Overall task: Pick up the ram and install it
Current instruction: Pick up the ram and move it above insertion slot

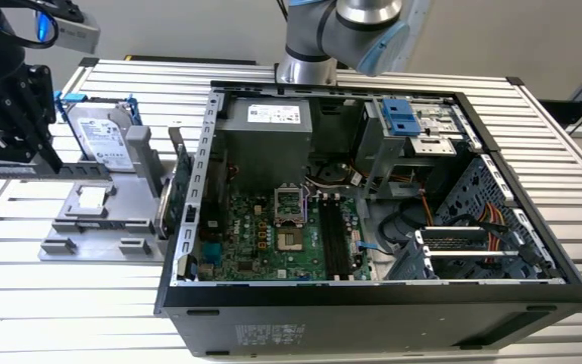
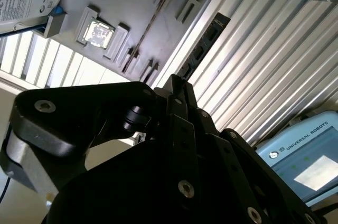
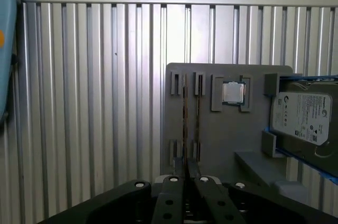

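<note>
In the exterior view my black gripper (image 1: pixel 51 161) hangs at the left, above the grey holder tray (image 1: pixel 119 227). It is shut on the ram (image 1: pixel 81 172), a long narrow dark stick held level well above the tray. The second wrist view has the ram (image 2: pixel 207 42) sticking out from between the closed fingers (image 2: pixel 182 94), over the ribbed table. In the first wrist view the gripper (image 3: pixel 186 170) is over the tray's narrow slots (image 3: pixel 185 84). The open computer case (image 1: pixel 533 250) lies to the exterior view's right, with the motherboard's long memory slots (image 1: pixel 336 239) exposed.
A silver hard drive (image 1: pixel 104 136) leans at the back of the tray, and a processor chip (image 1: pixel 89 199) sits in a pocket. A green card (image 1: pixel 185 201) stands on edge between tray and case. Cables and a drive cage (image 1: pixel 463 243) crowd the case's right side.
</note>
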Controlling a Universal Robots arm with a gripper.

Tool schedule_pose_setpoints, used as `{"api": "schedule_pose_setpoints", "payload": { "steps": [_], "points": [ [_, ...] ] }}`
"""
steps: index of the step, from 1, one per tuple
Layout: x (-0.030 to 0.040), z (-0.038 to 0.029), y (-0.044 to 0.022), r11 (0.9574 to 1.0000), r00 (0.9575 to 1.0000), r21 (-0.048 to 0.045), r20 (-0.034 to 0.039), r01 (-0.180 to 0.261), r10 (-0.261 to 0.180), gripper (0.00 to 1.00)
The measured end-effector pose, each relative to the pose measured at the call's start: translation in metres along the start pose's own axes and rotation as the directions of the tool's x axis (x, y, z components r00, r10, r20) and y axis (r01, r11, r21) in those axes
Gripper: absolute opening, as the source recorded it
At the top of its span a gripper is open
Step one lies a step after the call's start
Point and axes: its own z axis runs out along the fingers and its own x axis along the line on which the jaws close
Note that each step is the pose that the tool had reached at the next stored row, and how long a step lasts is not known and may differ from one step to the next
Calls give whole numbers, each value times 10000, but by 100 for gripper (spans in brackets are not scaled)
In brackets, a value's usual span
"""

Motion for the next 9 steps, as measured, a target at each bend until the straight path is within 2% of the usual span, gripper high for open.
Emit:
{"api": "schedule_pose_setpoints", "payload": {
  "steps": [9],
  "points": [
    [0,-2,-14,10000,10000,-2,-2,1,-1,0]
  ]
}}
